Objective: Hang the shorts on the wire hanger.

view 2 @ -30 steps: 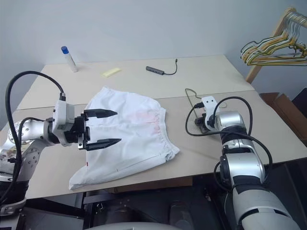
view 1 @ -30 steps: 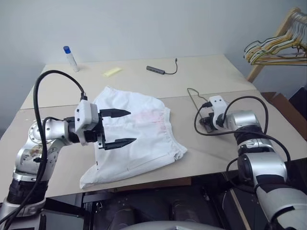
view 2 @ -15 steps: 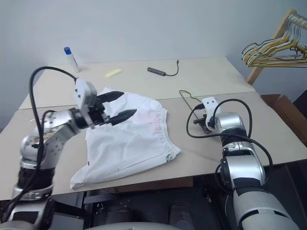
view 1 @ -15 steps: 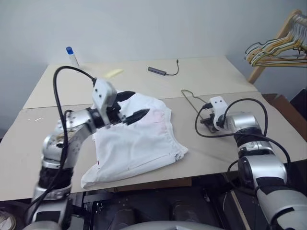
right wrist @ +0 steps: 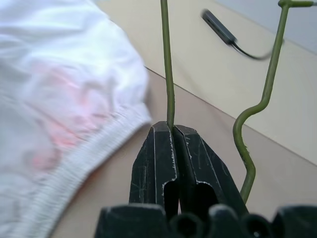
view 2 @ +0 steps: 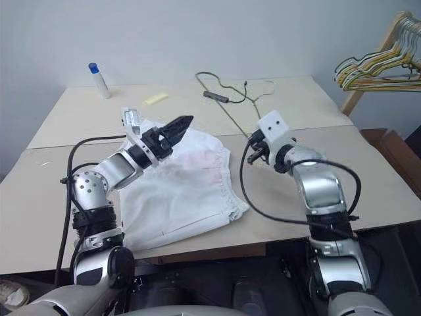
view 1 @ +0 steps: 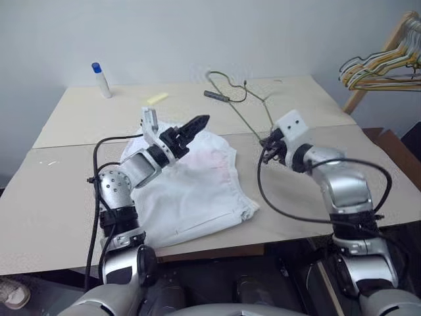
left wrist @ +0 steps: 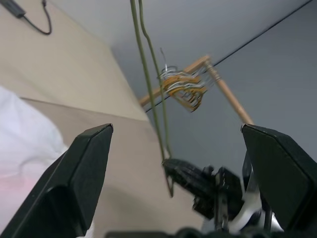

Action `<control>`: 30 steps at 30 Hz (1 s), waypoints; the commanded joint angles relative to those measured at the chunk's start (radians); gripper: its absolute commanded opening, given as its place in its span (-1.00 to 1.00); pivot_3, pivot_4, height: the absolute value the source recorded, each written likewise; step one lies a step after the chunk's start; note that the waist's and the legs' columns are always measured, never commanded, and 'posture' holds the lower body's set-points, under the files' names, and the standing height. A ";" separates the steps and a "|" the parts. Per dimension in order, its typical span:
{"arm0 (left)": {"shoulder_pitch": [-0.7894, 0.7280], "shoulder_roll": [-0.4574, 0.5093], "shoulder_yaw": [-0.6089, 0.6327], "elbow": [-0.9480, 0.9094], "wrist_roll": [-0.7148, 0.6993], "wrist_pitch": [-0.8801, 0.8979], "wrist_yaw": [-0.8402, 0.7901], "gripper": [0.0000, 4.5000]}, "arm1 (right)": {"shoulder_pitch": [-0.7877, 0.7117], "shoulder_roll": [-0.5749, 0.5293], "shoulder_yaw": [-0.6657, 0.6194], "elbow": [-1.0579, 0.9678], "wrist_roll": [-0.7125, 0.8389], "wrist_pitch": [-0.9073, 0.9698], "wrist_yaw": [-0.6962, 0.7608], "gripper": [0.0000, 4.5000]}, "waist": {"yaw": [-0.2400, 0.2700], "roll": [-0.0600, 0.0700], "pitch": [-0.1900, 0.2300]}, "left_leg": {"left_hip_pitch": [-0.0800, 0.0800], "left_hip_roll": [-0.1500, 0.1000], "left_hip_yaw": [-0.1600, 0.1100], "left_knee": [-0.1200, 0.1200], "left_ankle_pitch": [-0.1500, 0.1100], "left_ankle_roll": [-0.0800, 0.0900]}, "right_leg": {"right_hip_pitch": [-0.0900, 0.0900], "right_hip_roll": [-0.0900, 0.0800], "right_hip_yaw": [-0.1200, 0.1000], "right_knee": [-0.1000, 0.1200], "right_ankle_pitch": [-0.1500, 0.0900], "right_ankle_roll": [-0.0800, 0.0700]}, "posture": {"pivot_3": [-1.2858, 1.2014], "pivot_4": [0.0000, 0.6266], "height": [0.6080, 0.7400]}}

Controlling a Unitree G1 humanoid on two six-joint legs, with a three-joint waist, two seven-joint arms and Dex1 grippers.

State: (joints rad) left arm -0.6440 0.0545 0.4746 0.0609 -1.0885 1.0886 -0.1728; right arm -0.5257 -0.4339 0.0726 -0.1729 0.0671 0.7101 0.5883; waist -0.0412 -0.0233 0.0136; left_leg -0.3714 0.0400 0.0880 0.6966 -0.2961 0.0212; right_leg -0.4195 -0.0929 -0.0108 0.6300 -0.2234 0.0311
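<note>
Setting reads as a lab or test room: plain beige tables (view 1: 309, 99) pushed together against a bare grey wall (view 1: 197, 33). A wooden rack (view 1: 368, 62) carries a bunch of hangers (view 1: 381, 66); a loose cable (view 1: 220, 97) and a small bottle (view 1: 100, 79) lie about.

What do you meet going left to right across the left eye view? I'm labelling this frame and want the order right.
Glue stick → yellow note → left end effector, open over the shorts → right end effector, shut on the wire hanger → bunch of hangers.
</note>
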 commanded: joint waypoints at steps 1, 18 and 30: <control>-0.030 0.001 0.005 -0.003 -0.053 -0.023 0.005 1.00 | 0.004 -0.014 0.003 -0.088 0.022 -0.076 0.020 -0.99 | 0.000 0.000 0.000 | 0.000 0.000 0.000 0.000 0.000 0.000 | 0.000 0.000 0.000 0.000 0.000 0.000 | 0.03 -1.00 1.00; -0.049 -0.001 -0.085 0.014 0.002 -0.163 -0.010 0.31 | 0.057 -0.041 0.055 -0.156 0.057 -0.139 0.097 -1.00 | 0.002 0.000 0.000 | 0.001 -0.001 0.000 0.000 0.000 0.000 | 0.002 0.000 -0.001 -0.001 0.000 0.000 | 0.03 -1.00 1.00; -0.050 -0.004 -0.096 0.044 0.028 -0.201 0.020 -0.99 | 0.064 -0.047 0.080 -0.160 0.030 -0.184 0.093 -1.00 | 0.002 0.000 0.000 | 0.001 -0.001 0.000 0.000 0.000 0.000 | 0.002 0.000 -0.001 -0.001 0.000 0.000 | 0.03 -1.00 1.00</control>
State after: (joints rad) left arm -0.6667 0.0500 0.3891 0.1247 -1.0639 0.9141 -0.1561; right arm -0.4525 -0.4726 0.1529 -0.2920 0.0971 0.5707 0.6764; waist -0.0395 -0.0236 0.0137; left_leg -0.3707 0.0388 0.0879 0.6965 -0.2960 0.0213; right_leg -0.4177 -0.0931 -0.0118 0.6286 -0.2234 0.0311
